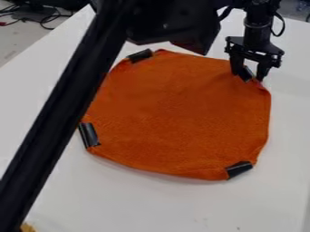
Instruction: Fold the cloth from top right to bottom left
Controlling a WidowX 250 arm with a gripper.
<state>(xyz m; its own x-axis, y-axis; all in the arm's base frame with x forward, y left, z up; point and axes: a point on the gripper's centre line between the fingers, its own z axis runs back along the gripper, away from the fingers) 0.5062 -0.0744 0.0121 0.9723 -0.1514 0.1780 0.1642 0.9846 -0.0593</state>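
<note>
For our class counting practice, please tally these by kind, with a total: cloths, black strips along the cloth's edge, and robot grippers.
Orange cloth: 1
Black strips on its edge: 4
Black gripper: 1
Total: 6

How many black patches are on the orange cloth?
4. On the orange cloth, one black patch is top left, one lower left, one bottom right, and one top right, by the tool. The long black bar hides no others.

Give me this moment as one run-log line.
black two-finger tool: top-right corner, fingers apart | orange fabric cloth: spread out | black tape-like strips: at its corners | fold: not yet made
</note>
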